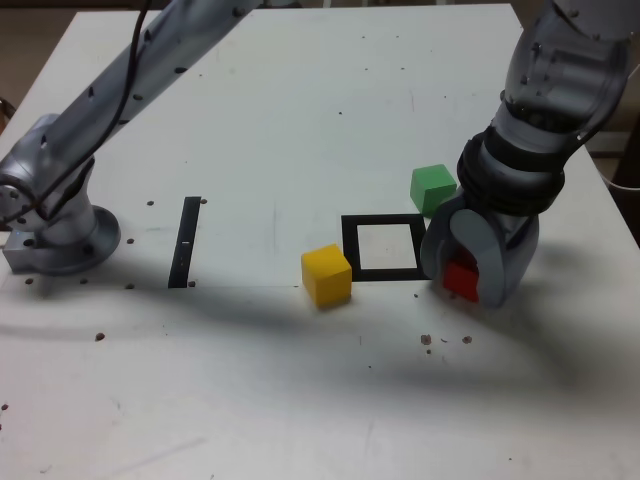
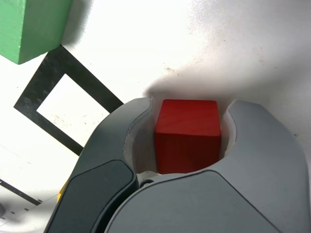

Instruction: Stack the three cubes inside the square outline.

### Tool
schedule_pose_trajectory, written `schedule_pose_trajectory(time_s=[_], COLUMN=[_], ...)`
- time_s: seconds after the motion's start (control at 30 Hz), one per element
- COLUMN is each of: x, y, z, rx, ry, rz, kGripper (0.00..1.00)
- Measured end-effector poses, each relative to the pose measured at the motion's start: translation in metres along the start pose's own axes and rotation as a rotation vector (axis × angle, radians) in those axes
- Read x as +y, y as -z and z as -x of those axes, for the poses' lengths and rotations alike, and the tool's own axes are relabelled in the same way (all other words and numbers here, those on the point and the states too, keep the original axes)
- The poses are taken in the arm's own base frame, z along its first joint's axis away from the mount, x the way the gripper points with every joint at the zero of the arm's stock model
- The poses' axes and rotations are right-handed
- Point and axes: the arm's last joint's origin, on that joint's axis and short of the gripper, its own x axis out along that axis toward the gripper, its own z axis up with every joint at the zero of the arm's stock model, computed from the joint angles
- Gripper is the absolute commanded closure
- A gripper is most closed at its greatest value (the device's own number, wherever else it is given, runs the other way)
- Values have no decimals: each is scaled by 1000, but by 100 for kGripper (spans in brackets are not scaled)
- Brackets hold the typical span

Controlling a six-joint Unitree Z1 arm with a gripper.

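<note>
We read this as the first pick of the stack. Nearest the tabletop's front edge among the blocks, the small plain yellow cube sits free, just off the front corner of the square outline on the exterior view's left, waiting its turn. Beside the outline's other side, the dark grey fingers reach down around the small solid red cube; in the wrist view their curved pads stand close on both flanks of that cube, so we judge them closing on it, with a sliver of gap perhaps left. The red cube looks square-edged and matte, resting on the tabletop outside the frame. The thick black square outline with its white middle lies empty, so nothing is stacked yet. Farther back, the small green cube stands just beyond the outline's far corner.
</note>
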Motion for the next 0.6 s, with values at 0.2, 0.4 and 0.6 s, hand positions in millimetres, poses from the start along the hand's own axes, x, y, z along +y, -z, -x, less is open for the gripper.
schedule_pose_trajectory(time_s=[0.2, 0.4, 0.6], x=[0, -9, -9], y=[2, 27, 49], z=[3, 32, 45], rx=[8, -1, 12], ry=[-9, -24, -1], rz=[11, 118, 258], kGripper=[67, 67, 67])
